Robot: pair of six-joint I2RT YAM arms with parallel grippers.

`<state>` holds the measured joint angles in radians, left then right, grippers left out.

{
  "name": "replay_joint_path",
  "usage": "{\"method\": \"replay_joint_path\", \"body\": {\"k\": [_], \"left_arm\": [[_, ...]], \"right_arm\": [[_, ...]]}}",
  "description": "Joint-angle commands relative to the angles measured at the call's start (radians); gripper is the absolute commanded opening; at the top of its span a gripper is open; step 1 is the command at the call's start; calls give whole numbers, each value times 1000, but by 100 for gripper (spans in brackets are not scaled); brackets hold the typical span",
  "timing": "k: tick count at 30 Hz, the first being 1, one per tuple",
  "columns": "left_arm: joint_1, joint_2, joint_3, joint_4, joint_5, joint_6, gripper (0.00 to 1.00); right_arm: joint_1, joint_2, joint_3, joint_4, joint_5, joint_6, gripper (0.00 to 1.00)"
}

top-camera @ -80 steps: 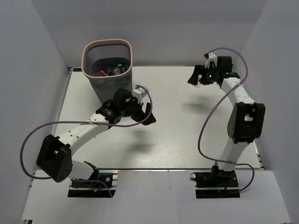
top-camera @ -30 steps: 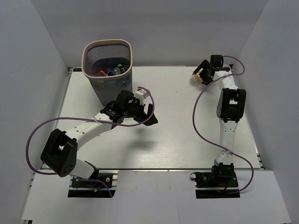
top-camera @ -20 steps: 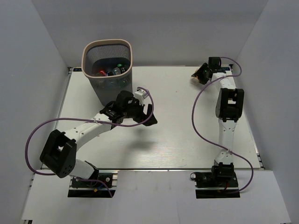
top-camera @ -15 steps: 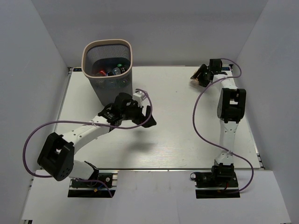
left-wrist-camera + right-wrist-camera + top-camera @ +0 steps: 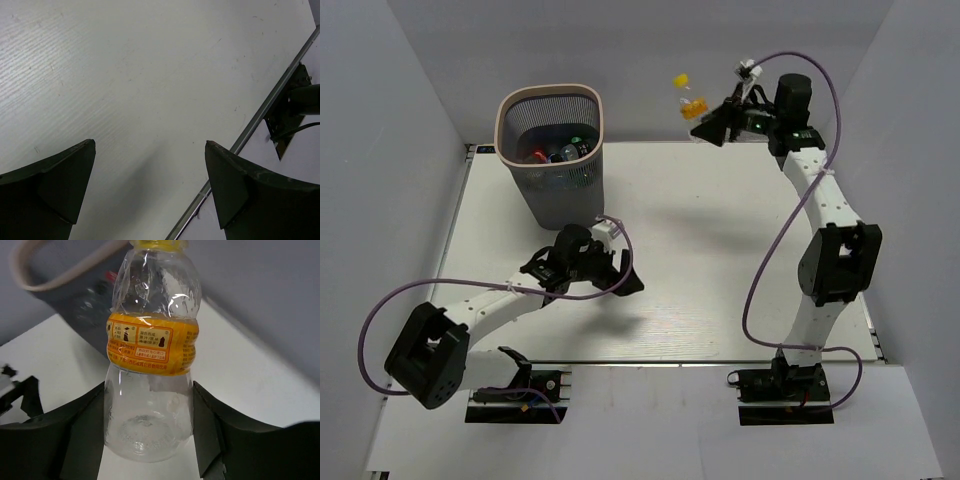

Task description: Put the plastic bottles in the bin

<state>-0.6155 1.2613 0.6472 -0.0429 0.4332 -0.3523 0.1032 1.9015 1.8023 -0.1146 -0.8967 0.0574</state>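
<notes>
white ribbed table top (image 5: 700,250), pale grey walls (image 5: 650,50) on three sides, metal strip (image 5: 670,363) along its near edge

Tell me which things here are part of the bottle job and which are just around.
Job:
- small bottle with orange label, held in the right gripper
- bin
- bottles already inside the bin

Not the job:
- table
- purple cables
- left gripper, open and empty

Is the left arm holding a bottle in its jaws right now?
No, the left jaws stand wide apart in the wrist view, with only the table showing between them.
</notes>
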Motion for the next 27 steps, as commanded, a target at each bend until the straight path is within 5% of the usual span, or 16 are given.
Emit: {"method": "replay_joint_path", "body": {"k": [1,6,10,20,21,22,24,25,26,27], "left_arm": [[-3,-63,-33,34,9,-16,100],[-3,-115,-63,15,9,-16,100],[-3,-149,-83,6,9,-16,100],[-3,-252,-149,-41,9,-47,100],[-3,-263,-149,-41,9,-47,100],[-3,-263,-149,-51,9,-47,100],[-3,-263,-158,-51,18,-47,100],[-3,-263,-158,-51,18,-47,100],[-3,-263,-158,-51,18,-37,100],[-3,-272,-158,-61,18,-37,100]], "right_arm": [[70,-36,40,233,-231,-116,0],[214,51,144,499,-222,66,0],[312,178,232,863,-64,248,0],[493,401,479,863,197,137,0],[498,410,476,863,203,133,7],[515,413,470,862,212,121,28],[521,432,463,848,242,116,51],[526,435,463,834,261,110,80],[527,439,465,828,269,110,90],[529,439,460,825,269,104,90]]}}
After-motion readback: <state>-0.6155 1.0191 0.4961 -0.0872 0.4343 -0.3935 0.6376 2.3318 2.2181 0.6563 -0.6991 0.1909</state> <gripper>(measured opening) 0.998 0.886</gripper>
